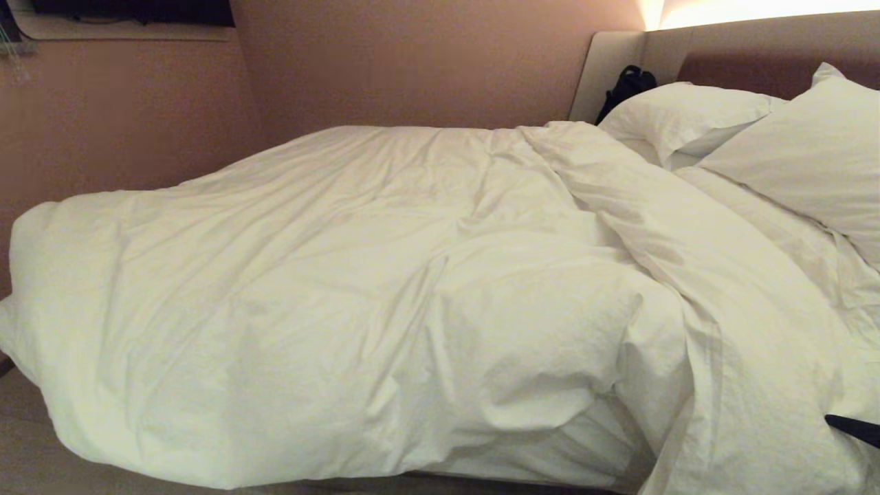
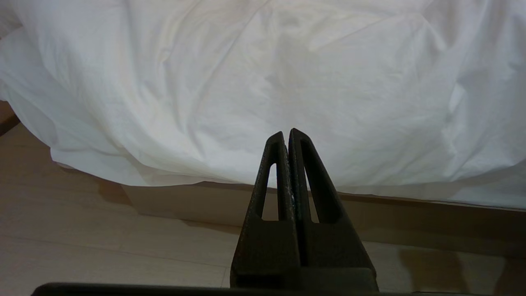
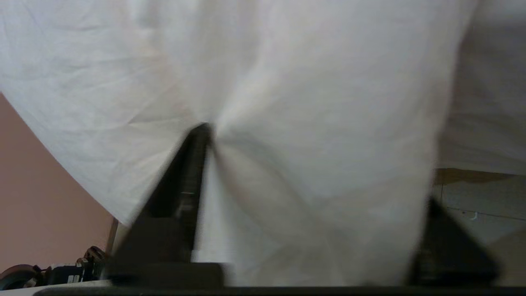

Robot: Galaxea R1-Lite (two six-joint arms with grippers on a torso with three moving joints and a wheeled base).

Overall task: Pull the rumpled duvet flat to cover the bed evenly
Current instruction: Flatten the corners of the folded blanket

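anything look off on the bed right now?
Yes. The duvet is bunched toward the foot of the bed, its top edge folded into a diagonal ridge that leaves the sheet below the pillows bare. It overhangs the near side. A black item sits by the headboard.

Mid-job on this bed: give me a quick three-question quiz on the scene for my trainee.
1. True or false: the left gripper has its jaws shut and holds nothing.
2. Where do the pillows lie? A: on the floor. B: uncovered, against the headboard. C: stacked at the foot end.
3. Which gripper is in among the cloth of the duvet?

Key:
1. True. It hangs clear of the cloth, over the floor.
2. B.
3. The right gripper, at the lower right edge of the head view.
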